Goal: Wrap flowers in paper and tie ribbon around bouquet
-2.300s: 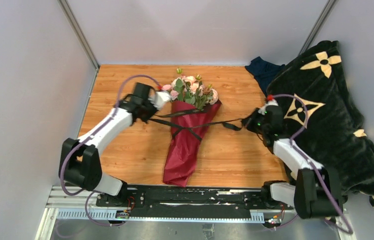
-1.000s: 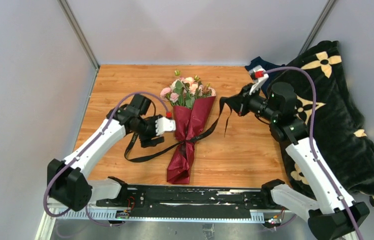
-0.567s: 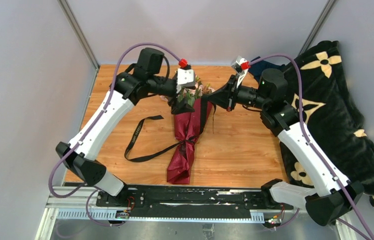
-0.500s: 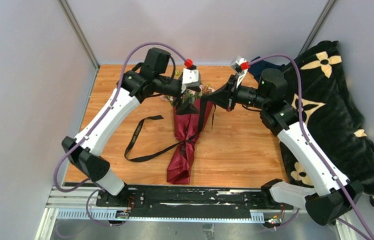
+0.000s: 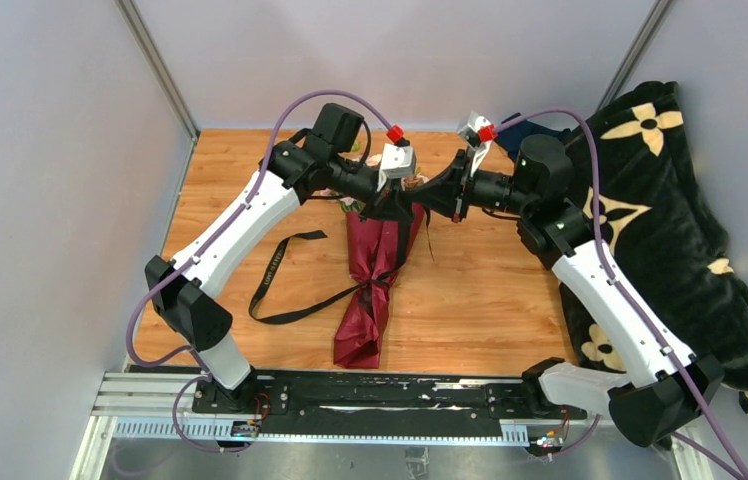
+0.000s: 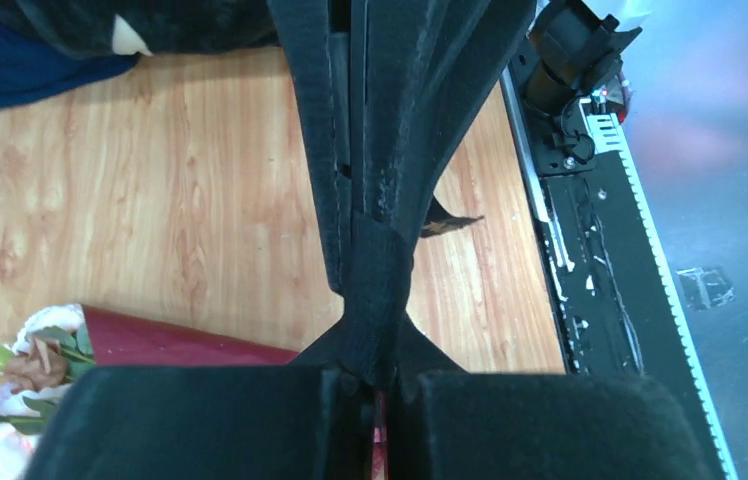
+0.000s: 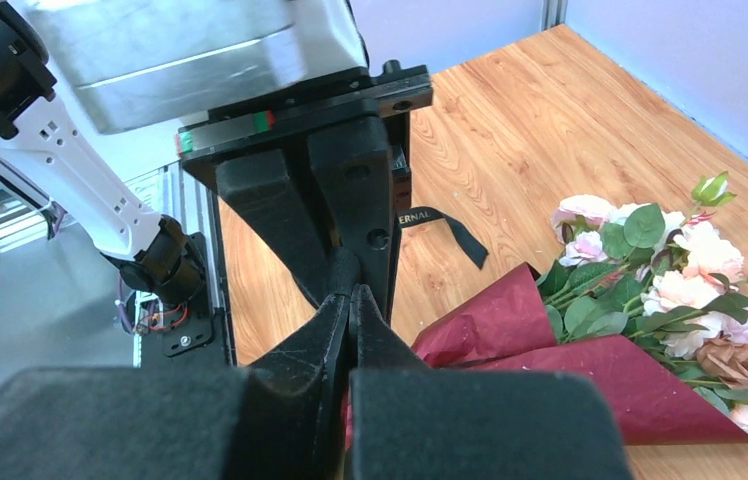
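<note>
Wooden bench [image 5: 490, 300] enclosed by pale grey walls [image 5: 50, 200], with a black blanket bearing cream flower motifs [image 5: 670, 230] heaped along its right side and a navy cloth [image 6: 10, 65] in the far right corner. The bouquet [image 5: 375, 270] lies at the middle of the bench. Its dark red paper [image 5: 365, 300] forms a cone whose point faces the near edge, and the pink and cream flowers [image 7: 670, 270] with green leaves face the far wall. The black ribbon [image 5: 275, 275] is knotted around the narrow waist of the cone. One lettered end loops out flat over the bench to the left of the bouquet, and the other rises from the knot to the point above the flower end where the two arms meet. The left tool [image 6: 380, 380] reaches in from the left and the right tool [image 7: 348, 300] from the right, so that they stand tip to tip above the open mouth of the cone. In both wrist views each tool's fingers are pressed together with a thin black strip of ribbon pinched between them. The raised end of the ribbon is thus gripped by both tools at once, just apart from each other along its length. The bouquet rests on the bench, touched only by the ribbon tied around it.
</note>
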Robot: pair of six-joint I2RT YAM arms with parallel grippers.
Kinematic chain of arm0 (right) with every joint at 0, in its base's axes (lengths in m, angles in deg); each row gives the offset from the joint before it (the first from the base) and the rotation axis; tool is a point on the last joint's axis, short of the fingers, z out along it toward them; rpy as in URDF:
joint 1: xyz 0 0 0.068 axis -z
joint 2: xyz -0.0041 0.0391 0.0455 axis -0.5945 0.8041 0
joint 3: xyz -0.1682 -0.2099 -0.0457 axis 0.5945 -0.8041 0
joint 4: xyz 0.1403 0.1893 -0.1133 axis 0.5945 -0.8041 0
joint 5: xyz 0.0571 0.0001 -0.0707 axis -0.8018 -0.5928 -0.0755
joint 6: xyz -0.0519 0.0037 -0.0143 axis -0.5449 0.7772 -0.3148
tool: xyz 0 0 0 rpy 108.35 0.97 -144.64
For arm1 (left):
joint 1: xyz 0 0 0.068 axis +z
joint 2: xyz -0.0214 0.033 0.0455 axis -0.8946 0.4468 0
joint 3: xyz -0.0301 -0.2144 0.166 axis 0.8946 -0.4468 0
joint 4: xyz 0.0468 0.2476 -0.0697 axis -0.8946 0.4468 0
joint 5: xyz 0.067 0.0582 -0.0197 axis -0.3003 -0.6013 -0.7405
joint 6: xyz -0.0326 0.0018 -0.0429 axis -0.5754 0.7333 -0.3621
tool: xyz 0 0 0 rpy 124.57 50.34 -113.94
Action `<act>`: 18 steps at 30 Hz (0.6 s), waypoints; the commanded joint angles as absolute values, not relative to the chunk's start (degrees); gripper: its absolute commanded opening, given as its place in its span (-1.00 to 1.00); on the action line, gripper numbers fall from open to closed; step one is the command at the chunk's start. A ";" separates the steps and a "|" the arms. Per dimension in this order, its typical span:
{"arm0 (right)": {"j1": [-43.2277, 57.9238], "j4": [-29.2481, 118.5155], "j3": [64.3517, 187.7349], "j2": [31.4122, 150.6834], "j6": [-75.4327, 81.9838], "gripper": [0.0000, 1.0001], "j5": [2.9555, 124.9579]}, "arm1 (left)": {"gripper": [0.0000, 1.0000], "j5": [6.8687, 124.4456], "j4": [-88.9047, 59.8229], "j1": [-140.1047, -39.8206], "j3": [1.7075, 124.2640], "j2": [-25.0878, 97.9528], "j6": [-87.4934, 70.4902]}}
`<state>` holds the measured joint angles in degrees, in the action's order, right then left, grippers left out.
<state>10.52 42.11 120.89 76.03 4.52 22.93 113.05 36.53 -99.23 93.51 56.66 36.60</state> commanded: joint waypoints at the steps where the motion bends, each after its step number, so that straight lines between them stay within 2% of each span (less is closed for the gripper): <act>1: 12.44 43.25 121.43 74.90 3.58 -0.97 22.02 | -1.00 113.10 36.52 -99.50 94.87 55.20 34.98; 2: 13.07 42.45 120.90 74.27 3.40 -0.87 23.21 | -1.00 111.04 36.52 -99.50 95.18 55.09 34.39; 3: 13.89 41.45 120.13 73.35 3.06 -0.43 25.02 | -1.00 109.17 36.53 -99.50 95.72 55.07 33.16; 4: 14.80 40.06 118.94 72.29 2.41 -0.12 27.54 | -1.00 106.89 36.38 -99.50 96.23 55.15 32.29; 6: 15.71 36.90 113.15 69.03 -0.34 0.22 37.55 | -1.00 102.54 34.70 -99.49 96.44 54.88 28.97; 9: 15.65 38.04 104.75 66.19 -0.30 0.23 38.82 | -1.00 101.14 32.77 -99.42 95.17 53.65 28.14; 13: 11.01 53.78 92.49 64.94 4.50 0.20 30.66 | -1.00 99.09 30.97 -99.41 94.68 53.80 26.09; 18: 2.42 75.82 83.21 67.11 9.15 0.22 43.32 | -1.00 98.26 30.72 -99.41 94.31 54.27 25.27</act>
<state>6.96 54.40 86.94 65.84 4.62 35.19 99.98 32.21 -99.23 94.56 55.31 27.28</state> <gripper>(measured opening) 0.610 0.008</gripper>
